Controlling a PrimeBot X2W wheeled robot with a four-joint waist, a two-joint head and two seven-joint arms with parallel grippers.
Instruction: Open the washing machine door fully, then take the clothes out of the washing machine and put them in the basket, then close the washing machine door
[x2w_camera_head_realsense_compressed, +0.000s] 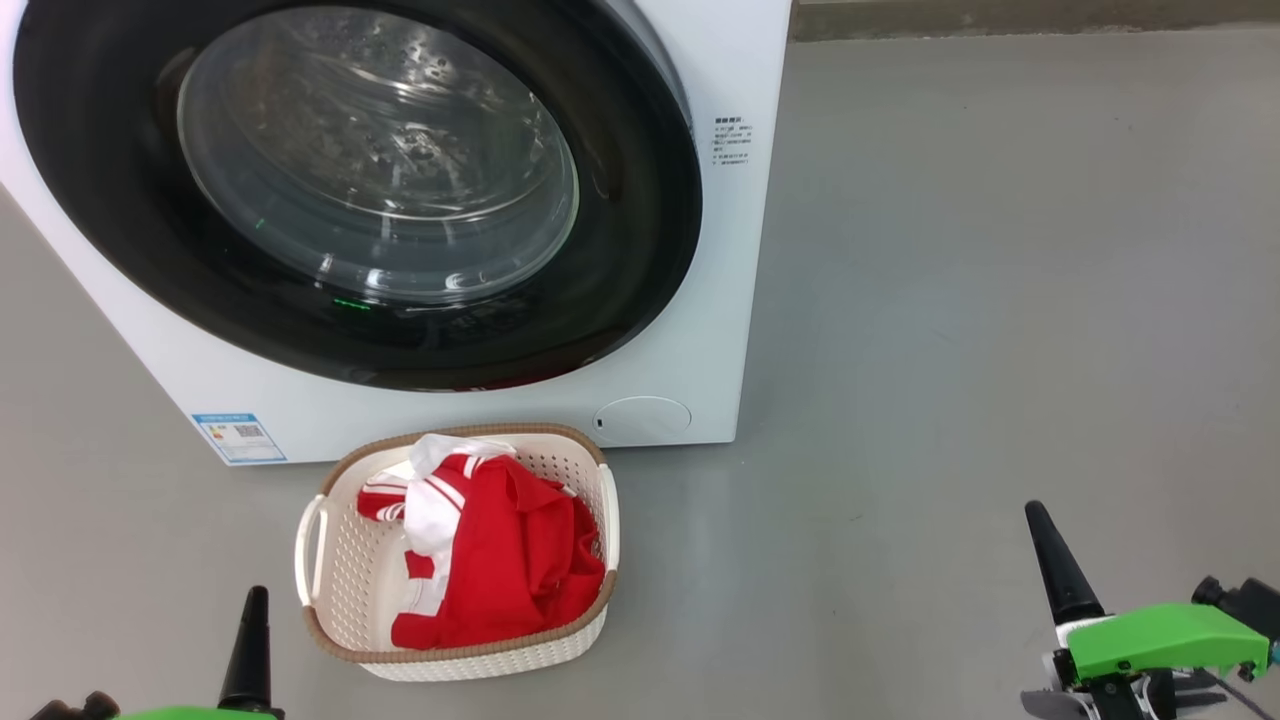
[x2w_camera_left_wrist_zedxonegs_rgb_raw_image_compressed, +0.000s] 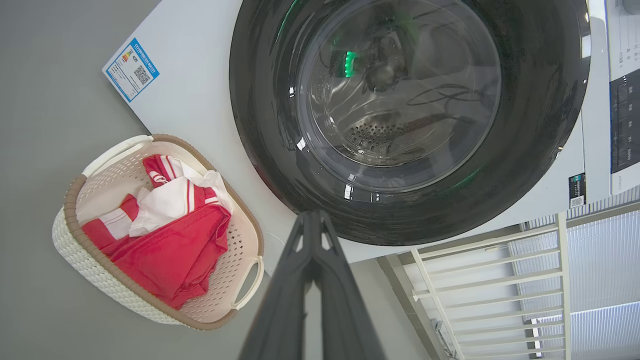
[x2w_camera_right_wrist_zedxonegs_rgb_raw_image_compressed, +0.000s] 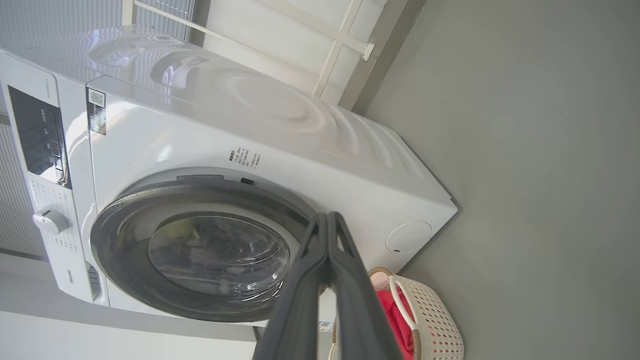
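**Finishing the job: confirm the latch, keep both arms clear**

The washing machine door (x2w_camera_head_realsense_compressed: 640, 250) sits flush against the front of the washing machine (x2w_camera_head_realsense_compressed: 745, 60), with no gap showing along its black rim in the right wrist view. The clothes (x2w_camera_head_realsense_compressed: 510, 560) lie as a red and white bundle inside the basket (x2w_camera_head_realsense_compressed: 480, 668), which stands on the floor (x2w_camera_head_realsense_compressed: 950, 350) just in front of the machine, below the door. Through the glass the drum looks bare of fabric, though reflections make this hard to confirm.

The left claw (x2w_camera_head_realsense_compressed: 255, 610) has its fingers pressed together and holds nothing; it hovers beside the basket's left handle. The right claw (x2w_camera_head_realsense_compressed: 1040, 530) is likewise closed and empty, well apart from the machine.

By this reading the task is at its last step. What counts now is the latch: a door can look flush and not be caught. If a check is wanted, a gentle push with a closed fingertip on the black rim, at the side away from the hinge, is safer than pressing the bulging glass. The left arm should pass wide of the basket so it is not nudged.
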